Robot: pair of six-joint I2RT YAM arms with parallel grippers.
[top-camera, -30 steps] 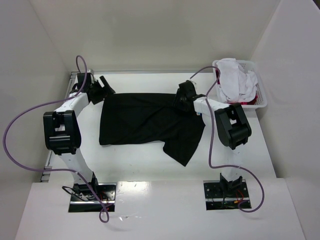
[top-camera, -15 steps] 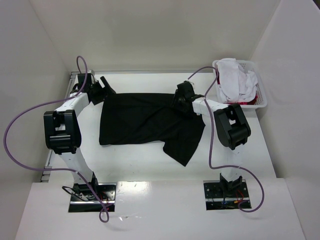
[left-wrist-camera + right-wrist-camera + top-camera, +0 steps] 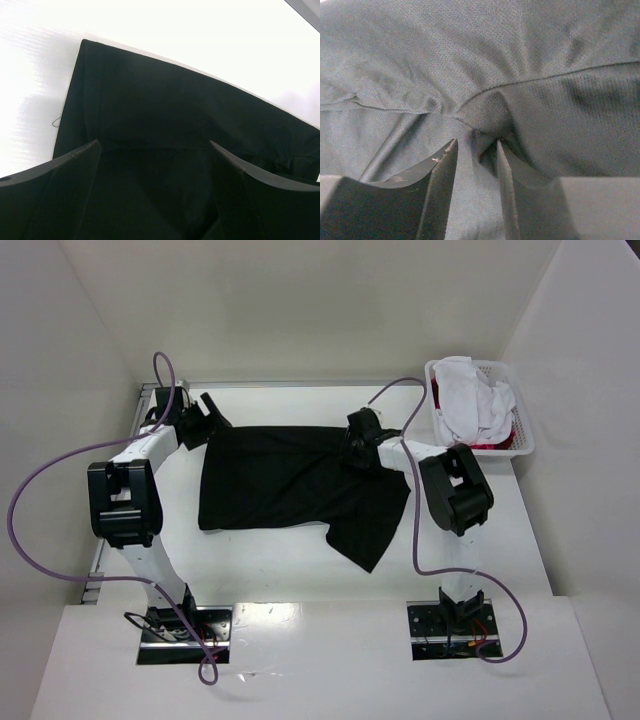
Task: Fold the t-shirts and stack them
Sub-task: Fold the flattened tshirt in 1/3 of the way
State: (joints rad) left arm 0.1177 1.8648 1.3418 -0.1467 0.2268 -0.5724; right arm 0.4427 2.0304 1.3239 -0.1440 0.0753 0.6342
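A plain black t-shirt (image 3: 285,480) lies spread on the white table, with one part hanging toward the near right. My left gripper (image 3: 208,420) is at the shirt's far left corner. In the left wrist view it (image 3: 154,145) is wide open over the black cloth (image 3: 150,100). My right gripper (image 3: 356,450) is on the shirt's far right part. In the right wrist view it (image 3: 476,142) is nearly closed, closing on a raised fold of the black shirt (image 3: 490,110). White t-shirts (image 3: 470,400) and a red one (image 3: 490,445) lie in the basket.
A white plastic lattice basket (image 3: 522,435) stands at the far right of the table, next to the right wall. White walls close in the back and both sides. Purple cables loop from both arms.
My right gripper has shifted a little to the left on the shirt, closing on the cloth. The left arm has not moved.
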